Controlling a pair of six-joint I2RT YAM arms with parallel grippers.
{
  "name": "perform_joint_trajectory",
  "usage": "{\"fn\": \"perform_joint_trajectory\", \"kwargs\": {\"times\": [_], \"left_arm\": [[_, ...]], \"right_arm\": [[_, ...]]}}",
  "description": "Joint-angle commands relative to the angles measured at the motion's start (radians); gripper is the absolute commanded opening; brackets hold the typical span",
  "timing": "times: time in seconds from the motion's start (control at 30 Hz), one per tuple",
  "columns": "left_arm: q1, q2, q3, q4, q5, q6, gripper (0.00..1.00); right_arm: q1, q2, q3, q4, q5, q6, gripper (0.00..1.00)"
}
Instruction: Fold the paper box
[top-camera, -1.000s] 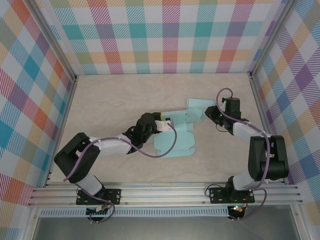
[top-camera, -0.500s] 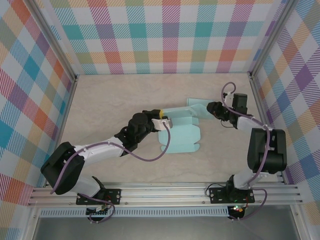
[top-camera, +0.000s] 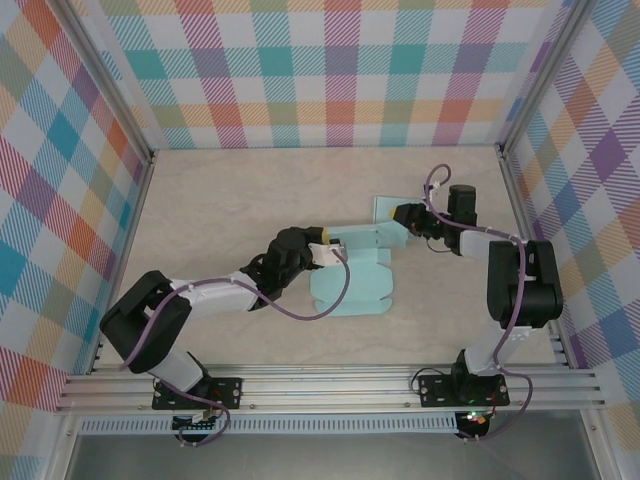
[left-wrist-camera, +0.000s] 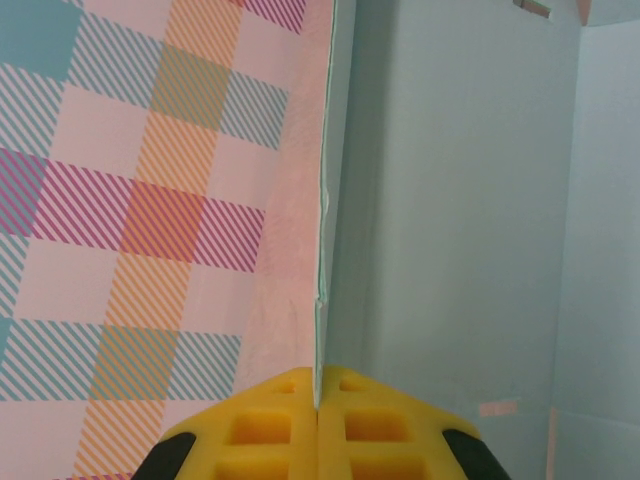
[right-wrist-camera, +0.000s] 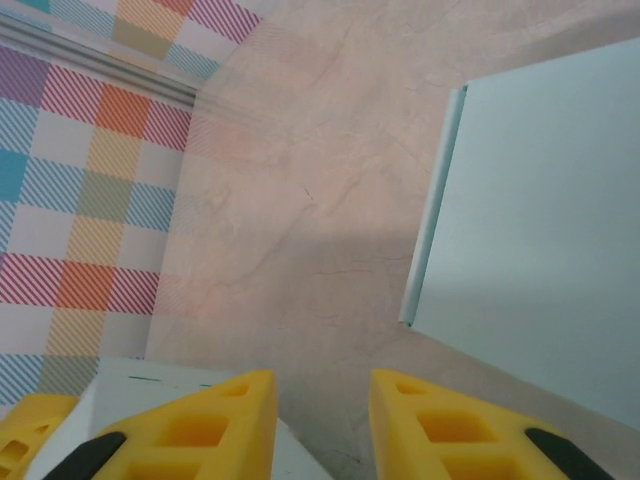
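Plaid walls (top-camera: 340, 70) ring the table (top-camera: 230, 200); left pincer (top-camera: 328, 243) pinches paper box (top-camera: 350, 282).

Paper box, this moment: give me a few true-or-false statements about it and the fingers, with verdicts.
1. The left fingers pinch an edge of the paper box. True.
2. The right fingers clamp a flap. False: they stand apart, with bare table between them.
3. The box is pale blue. True.
4. The box lies against the back wall. False: it lies mid-table.
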Motion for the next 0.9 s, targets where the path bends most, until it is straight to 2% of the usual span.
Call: {"fn": "perform_joint_trajectory", "kwargs": {"times": [0.0, 0.4, 0.6, 0.77, 0.87], "left_arm": [[0.005, 0.046, 0.034, 0.050, -0.045, 0.028, 0.00], [0.004, 0.141, 0.023, 0.170, -0.120, 0.088, 0.00], [0.001, 0.176, -0.006, 0.342, -0.163, 0.163, 0.00], [-0.004, 0.205, -0.015, 0.466, -0.180, 0.172, 0.00], [-0.015, 0.238, -0.022, 0.533, -0.189, 0.184, 0.00]], "right_arm": [[0.008, 0.013, -0.037, 0.054, -0.033, -0.005, 0.31], [0.061, 0.070, -0.112, 0.142, -0.015, 0.037, 0.32], [0.068, 0.054, -0.117, 0.147, -0.005, 0.062, 0.33], [0.068, 0.013, -0.107, 0.116, 0.016, 0.064, 0.34], [0.068, -0.013, -0.104, 0.070, 0.066, 0.056, 0.34]]}}
